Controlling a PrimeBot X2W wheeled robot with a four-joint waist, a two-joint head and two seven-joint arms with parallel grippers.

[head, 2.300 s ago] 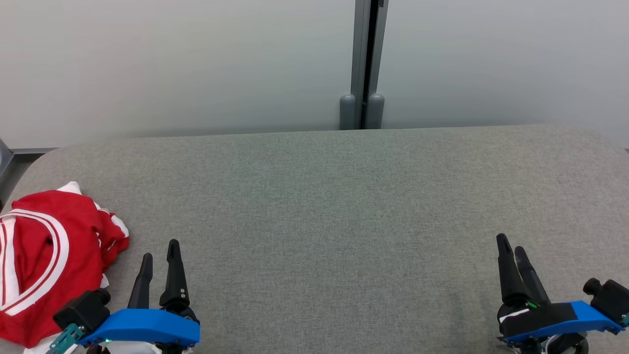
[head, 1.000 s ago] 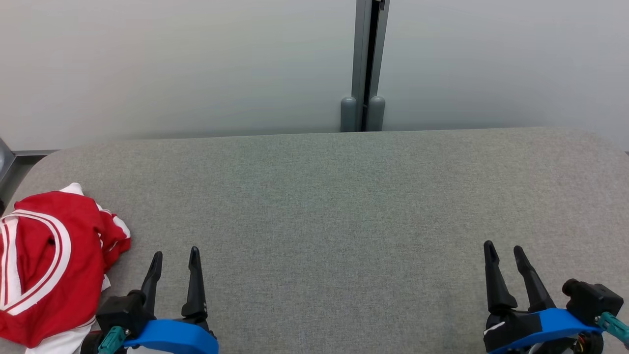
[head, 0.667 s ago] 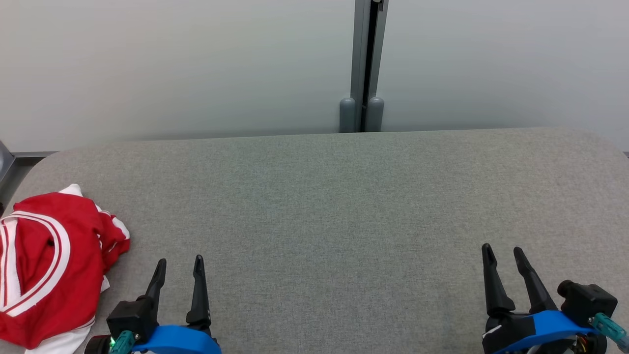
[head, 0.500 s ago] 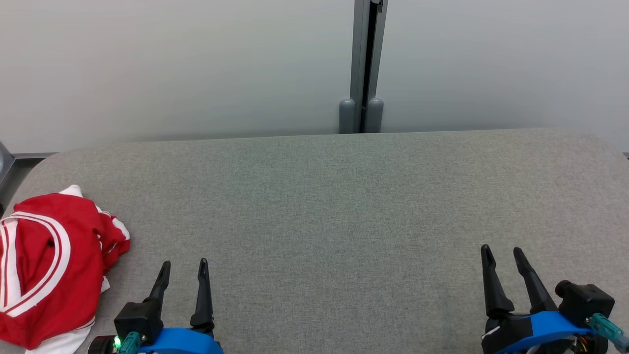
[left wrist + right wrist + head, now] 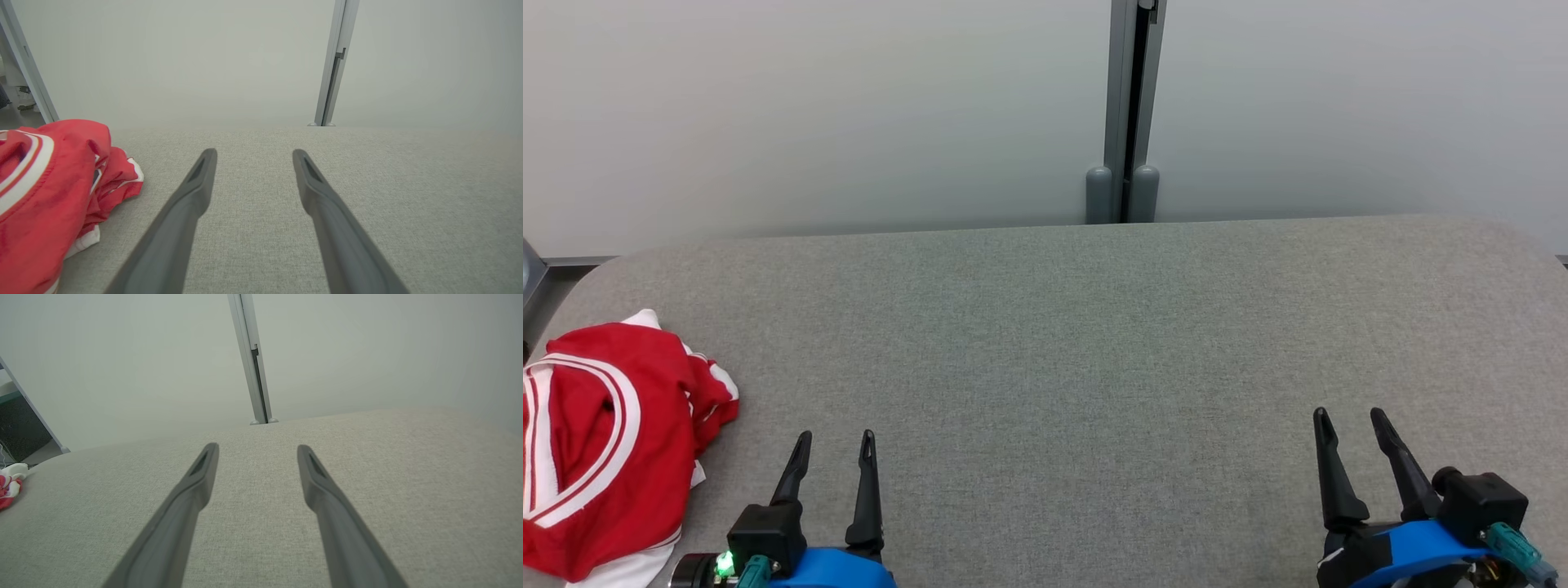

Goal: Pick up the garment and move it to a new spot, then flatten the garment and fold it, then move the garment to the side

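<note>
A crumpled red garment with white stripes lies bunched at the left end of the grey fabric table. In the left wrist view the garment sits just left of my fingers, apart from them. My left gripper is open near the front edge, a short way right of the cloth, with nothing between its fingers. At the front right my right gripper is open and empty too. The right wrist view catches a small bit of the garment at its far left edge.
A pale wall with a grey vertical post runs behind the table's far edge. The table's corners are rounded. A dark opening shows beyond the table's left end.
My left gripper has drawn back toward the front edge and shifted a little right, away from the garment. The right gripper shifted slightly left. The garment has not moved.
</note>
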